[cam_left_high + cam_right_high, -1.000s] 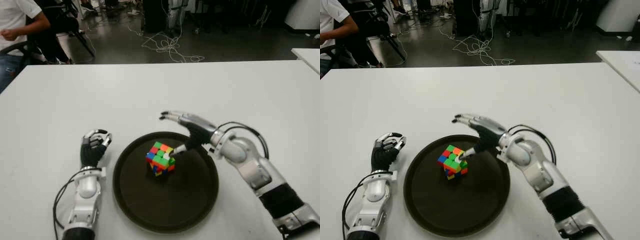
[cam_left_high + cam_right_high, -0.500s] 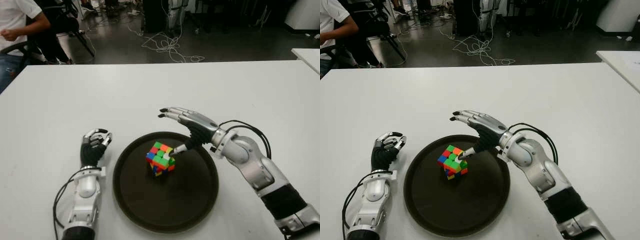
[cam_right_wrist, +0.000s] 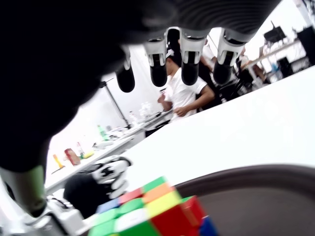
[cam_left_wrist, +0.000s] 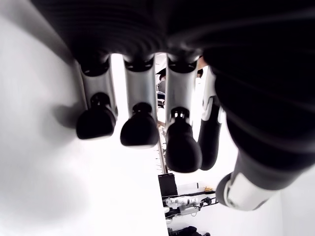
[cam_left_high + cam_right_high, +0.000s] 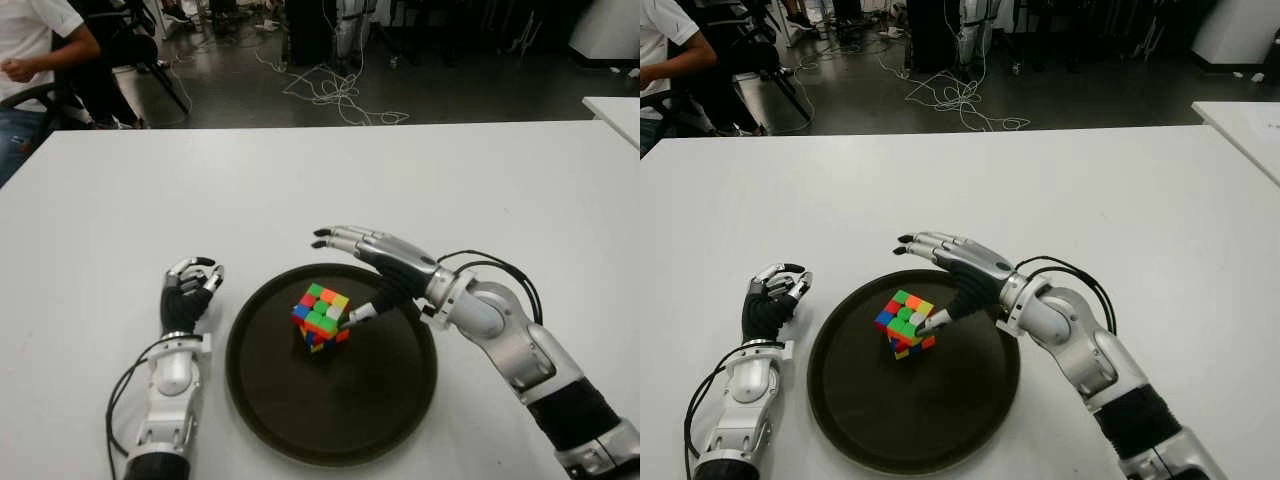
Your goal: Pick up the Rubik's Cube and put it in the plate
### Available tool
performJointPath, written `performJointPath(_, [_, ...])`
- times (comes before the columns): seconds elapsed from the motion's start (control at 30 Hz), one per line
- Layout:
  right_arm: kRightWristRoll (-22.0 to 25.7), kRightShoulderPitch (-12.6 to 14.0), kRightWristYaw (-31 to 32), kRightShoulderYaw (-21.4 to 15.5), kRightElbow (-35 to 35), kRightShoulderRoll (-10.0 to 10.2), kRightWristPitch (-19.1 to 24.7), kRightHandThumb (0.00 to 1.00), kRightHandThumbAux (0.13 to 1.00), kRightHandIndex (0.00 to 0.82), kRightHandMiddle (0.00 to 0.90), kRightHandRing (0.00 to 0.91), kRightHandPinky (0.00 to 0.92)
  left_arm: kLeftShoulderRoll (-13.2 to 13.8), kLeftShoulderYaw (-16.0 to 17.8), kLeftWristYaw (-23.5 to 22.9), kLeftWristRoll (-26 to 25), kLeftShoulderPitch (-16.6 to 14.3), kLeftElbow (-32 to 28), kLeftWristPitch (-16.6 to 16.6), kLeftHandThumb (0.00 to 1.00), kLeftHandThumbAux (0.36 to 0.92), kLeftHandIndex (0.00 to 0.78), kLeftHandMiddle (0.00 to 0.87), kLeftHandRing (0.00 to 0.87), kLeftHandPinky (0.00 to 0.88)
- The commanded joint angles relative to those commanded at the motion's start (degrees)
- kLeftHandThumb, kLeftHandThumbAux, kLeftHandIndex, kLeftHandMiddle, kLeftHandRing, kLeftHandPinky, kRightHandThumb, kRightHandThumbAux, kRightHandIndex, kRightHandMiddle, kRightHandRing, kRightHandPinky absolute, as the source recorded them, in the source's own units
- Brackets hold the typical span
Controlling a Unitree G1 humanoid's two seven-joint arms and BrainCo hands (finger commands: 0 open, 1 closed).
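The Rubik's Cube [image 5: 321, 317] sits inside the dark round plate [image 5: 380, 420] on the white table [image 5: 480, 180], lying flat on a face, with its layers twisted out of line with each other. The right robot hand [image 5: 375, 268] hovers over the plate's far right rim with its four fingers [image 5: 340, 238] stretched out flat above the cube and gripping nothing; only the thumb tip [image 5: 352, 318] is at the cube's right side, touching it or just beside it, and the eye views cannot settle which. The left robot hand [image 5: 187, 296] shows on the table just left of the plate, its fingers curled and empty. Judged from this, the placing looks done and only the pull-away of the right hand remains. The risk lies in that thumb: if it drags against the cube as the hand leaves, the cube could roll or skid across the smooth plate toward the rim, or tip over the low lip onto the table. A sideways sweep low over the plate would cause the same trouble, so a lift straight up and away seems the safer exit.
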Motion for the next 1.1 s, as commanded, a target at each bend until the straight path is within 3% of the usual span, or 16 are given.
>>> performJointPath(0.2, [0.04,2.35,-2.46,-4.20,-5.51,-1.44,0.26,0.000,0.616,0.000,0.000,0.000,0.000,0.35,-0.28,0.41,0.77,-0.06,0.15,-0.16,0.706,0.708,0.443,0.794,0.814,0.792])
performJointPath(0.47, [0.01,1.25,-9.50,-12.03,-4.77,-2.22,-2.39,0.000,0.659,0.000,0.000,0.000,0.000,0.33,0.03,0.06,0.22,-0.17,0.05,0.27,0.705,0.707,0.443,0.802,0.821,0.801])
performJointPath(0.57, [3.40,2.43,-12.60,-16.73,-2.81,-2.49,-4.60,0.000,0.670,0.000,0.000,0.000,0.000,0.19,0.30,-0.34,-0.42,-0.21,0.05,0.19,0.705,0.707,0.443,0.801,0.820,0.803])
performJointPath(0.87, [6.63,5.24,-21.06,-25.05,3.01,-2.04,-11.67,0.000,0.710,0.000,0.000,0.000,0.000,0.46,0.49,-1.55,-1.23,-0.08,-0.47,0.54,0.704,0.708,0.442,0.798,0.819,0.799])
performJointPath(1.1, [8.11,4.84,-23.32,-26.95,2.54,-0.08,-9.22,0.000,0.723,0.000,0.000,0.000,0.000,0.93,0.56,-1.80,-1.33,-0.47,0.26,0.30,0.704,0.708,0.442,0.800,0.822,0.805])
